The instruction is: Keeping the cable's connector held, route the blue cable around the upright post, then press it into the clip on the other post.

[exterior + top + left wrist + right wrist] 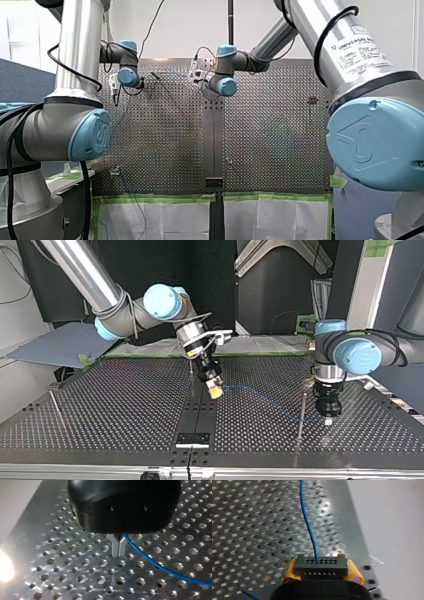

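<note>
Right wrist view: yellow-padded fingers (353, 573) of my right gripper (322, 570) clamp the dark grey multi-pin connector block (321, 564). From it the thin blue cable (308, 522) runs ahead over the perforated metal bench (249, 530). Left wrist view: metal fingers (115, 545) of my left gripper (119, 547) are pressed together, apparently pinching the cable. Top view: the cable spans both grippers, near the thin upright metal post (301, 410). It looks light, limp and probably slippery, so hold it close to the post, gently taut.
</note>
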Motion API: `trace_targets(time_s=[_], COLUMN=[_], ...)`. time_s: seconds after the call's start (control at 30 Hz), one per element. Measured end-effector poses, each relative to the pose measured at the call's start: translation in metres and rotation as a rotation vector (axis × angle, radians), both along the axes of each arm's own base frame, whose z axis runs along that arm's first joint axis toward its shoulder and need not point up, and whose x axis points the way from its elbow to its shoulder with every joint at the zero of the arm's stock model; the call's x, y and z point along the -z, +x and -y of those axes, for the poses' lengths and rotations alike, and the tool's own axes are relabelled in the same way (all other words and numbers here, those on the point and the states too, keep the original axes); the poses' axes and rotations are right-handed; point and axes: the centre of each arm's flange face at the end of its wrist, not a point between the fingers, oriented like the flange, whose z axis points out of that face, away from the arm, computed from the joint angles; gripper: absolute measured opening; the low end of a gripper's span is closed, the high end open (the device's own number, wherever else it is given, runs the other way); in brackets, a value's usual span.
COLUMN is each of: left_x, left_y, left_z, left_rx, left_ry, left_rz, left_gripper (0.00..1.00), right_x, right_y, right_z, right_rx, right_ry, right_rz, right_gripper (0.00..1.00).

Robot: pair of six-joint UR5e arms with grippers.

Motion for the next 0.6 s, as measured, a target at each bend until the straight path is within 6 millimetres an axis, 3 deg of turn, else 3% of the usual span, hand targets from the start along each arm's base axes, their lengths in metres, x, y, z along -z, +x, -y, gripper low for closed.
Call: trace_targets(time_s=[0.2,0.5,0.57,0.6], left_x=[0.014,0.021,0.021,0.020], left_y=[0.005,0.006,0.006,0.006], left_z=[0.004,0.011,0.012,0.013], left_rx=[0.011,0.010,0.014,0.018], left_ry=[-0.011,-0.027,-0.040,-0.049], left_rz=[-0.024,-0.032,-0.028,-0.024], left_gripper=[0.00,0.00,0.11,0.11], right_x=[0.037,0.073,0.079,0.083], right_y=[0.006,0.013,0.014,0.015], right_z=[0.005,0.003,0.002,0.002], right_rx=[0.002,-0.003,-0.003,-0.003], right_ry=[0.028,0.059,0.068,0.072], right_rz=[-0.048,-0.105,-0.118,-0.125], right_gripper=[0.00,0.00,0.00,0.00])
